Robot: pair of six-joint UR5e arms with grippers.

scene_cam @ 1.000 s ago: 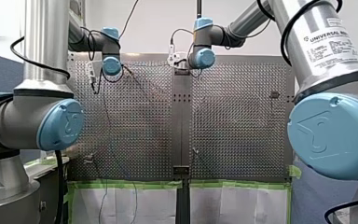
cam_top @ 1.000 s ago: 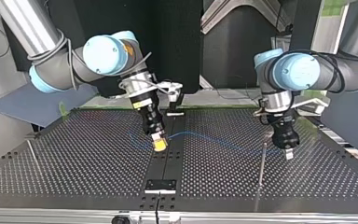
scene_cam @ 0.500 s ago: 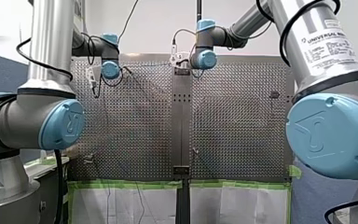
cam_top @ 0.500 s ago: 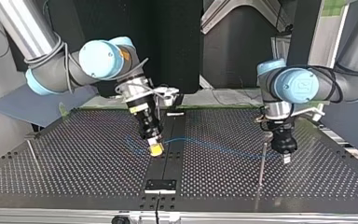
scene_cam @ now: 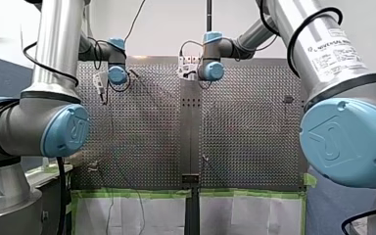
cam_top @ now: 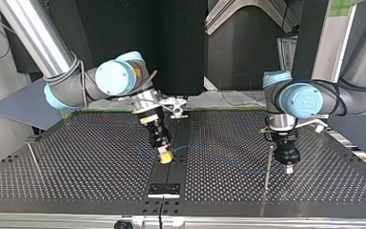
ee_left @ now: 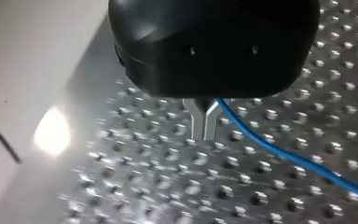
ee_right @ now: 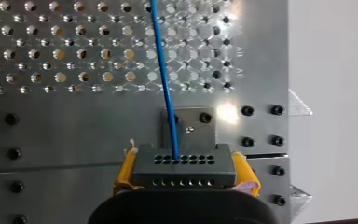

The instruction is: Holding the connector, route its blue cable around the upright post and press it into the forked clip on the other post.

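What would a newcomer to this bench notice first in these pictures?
First, the bright blue cable, running over the perforated table from the grey connector clamped in my right tool with yellow pads. In the left wrist view it passes close beside my left tool, whose metal fingers stand together.

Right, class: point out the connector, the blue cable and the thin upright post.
connector (ee_right: 182, 170), right wrist view, middle of its grey face
blue cable (ee_right: 163, 70), right wrist view, midway along its visible run
upright post (cam_top: 268, 169), top view, middle of its shaft

A pale wall (scene_cam: 166, 24) rises behind the perforated bench (scene_cam: 254, 122); green tape (scene_cam: 132, 193) edges its near side, above white sheets (scene_cam: 245, 215).
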